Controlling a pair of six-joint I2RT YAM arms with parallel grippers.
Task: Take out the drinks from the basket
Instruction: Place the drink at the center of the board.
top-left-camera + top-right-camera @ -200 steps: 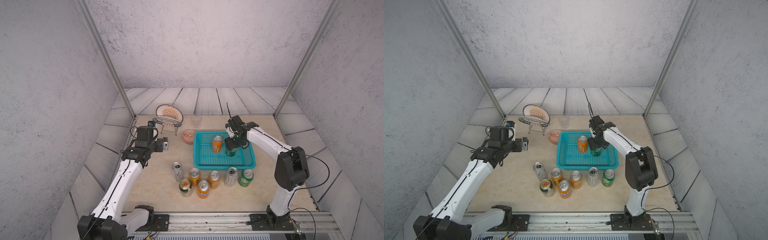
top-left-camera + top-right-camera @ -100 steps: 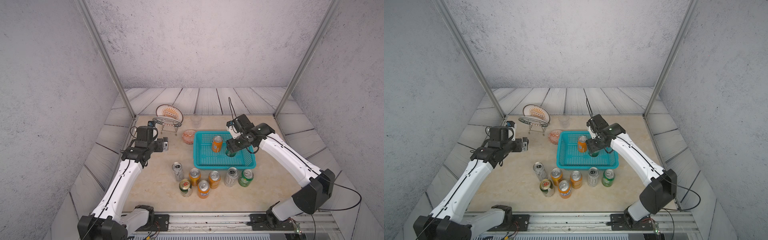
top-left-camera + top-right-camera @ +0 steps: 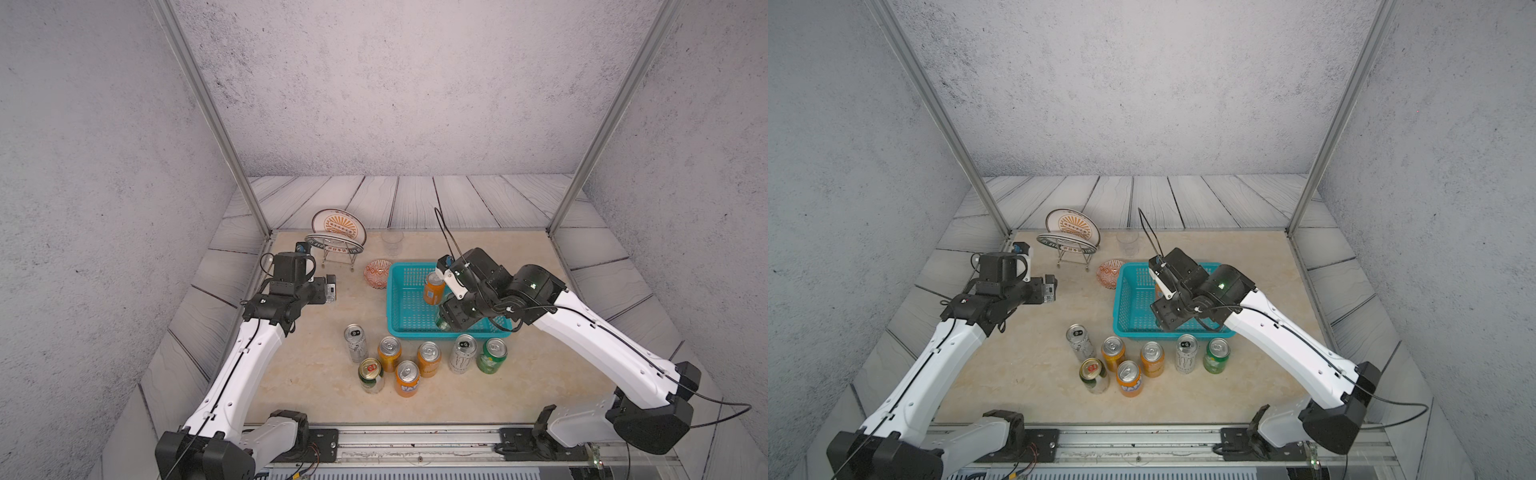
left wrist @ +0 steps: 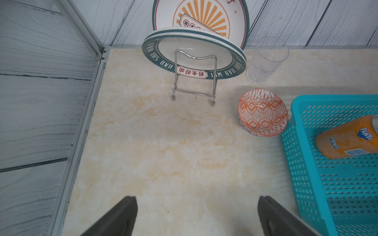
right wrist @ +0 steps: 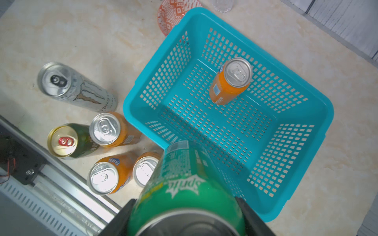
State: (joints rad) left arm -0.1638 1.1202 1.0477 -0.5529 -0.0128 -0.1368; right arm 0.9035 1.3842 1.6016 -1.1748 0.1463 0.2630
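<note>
Since a second ago the right arm has swung its elbow down and outward. The right gripper [image 5: 185, 213], then low inside the basket [image 5: 319, 114], now carries the green can [image 5: 184, 179] tilted above the basket wall closest to its jaws. The left arm, the cans outside and the orange can [image 5: 230, 81] in the basket have not moved. The right jaws are clamped on the green can's sides, its silver end toward the wrist and white "Sprite" lettering across glossy green aluminium. Beyond those jaws the orange can stands upright on the perforated turquoise plastic floor, well apart from them, and the left wrist view shows its blue "FANTA" badge. Beside the held can, outside the basket, stand a tall silver-white can [image 5: 81, 90] with a black claw mark, a dark green can [image 5: 67, 141] with a gold top and red tab, and three silver-topped orange cans [image 5: 106, 130]. The left gripper [image 4: 196, 202] is spread wide with nothing between its jaws, over the cream marbled tabletop [image 4: 163, 153]. Ahead of them a wire stand [image 4: 194, 81] props a teal-rimmed plate [image 4: 155, 55] lettered "HAO" and "WEI". A clear ribbed cup [image 4: 266, 59] and an orange-patterned bowl [image 4: 262, 112] stand near it.
</note>
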